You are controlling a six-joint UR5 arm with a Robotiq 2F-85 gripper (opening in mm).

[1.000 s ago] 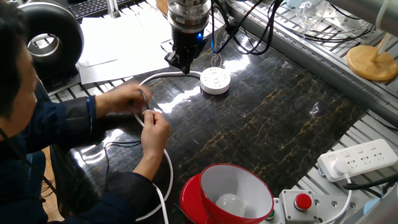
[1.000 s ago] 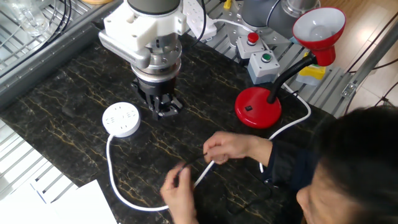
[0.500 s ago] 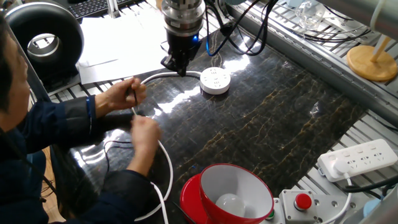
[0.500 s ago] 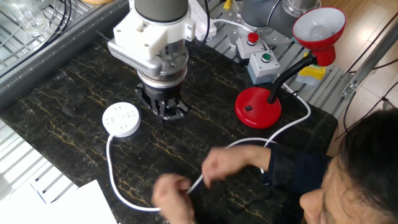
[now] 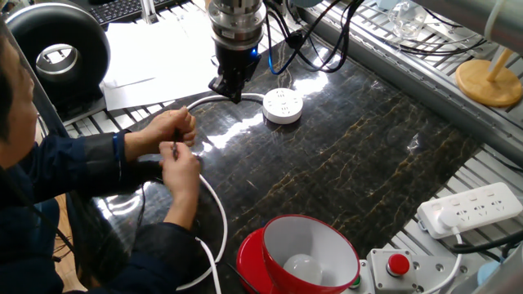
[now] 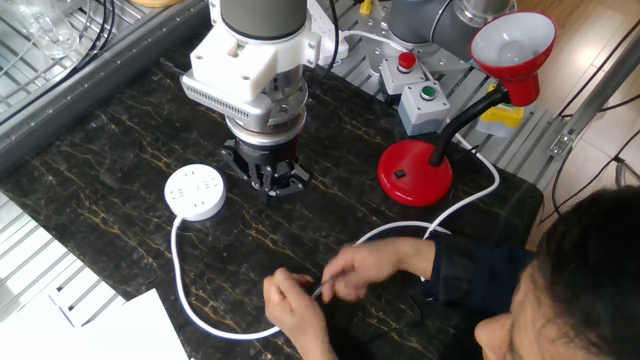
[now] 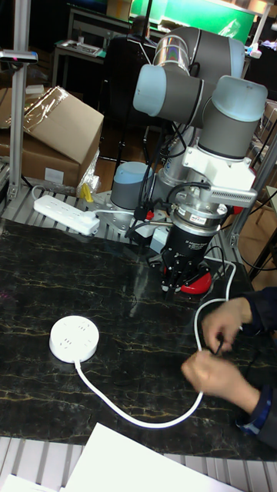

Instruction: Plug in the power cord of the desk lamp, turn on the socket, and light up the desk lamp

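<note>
— Dark marble-look table (image 6: 120, 130), lab racks behind. What's on it?

— One round socket (image 6: 195, 192) near the left edge; one gripper (image 6: 268, 183) just beside it, apparently empty, jaws unclear. A person's hands (image 6: 330, 290) hold the power cord (image 5: 174, 150) at the front edge. One desk lamp (image 6: 420, 170) right, unlit.

— Step?

— Plugging in hasn't begun; the plug must reach the gripper.

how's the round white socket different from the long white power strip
The socket is a small round puck; the power strip is long and rectangular. The socket lies on the dark marbled tabletop near the gripper; the power strip sits off it, on the metal frame at the edge. Both are white, with holes facing up.
</note>
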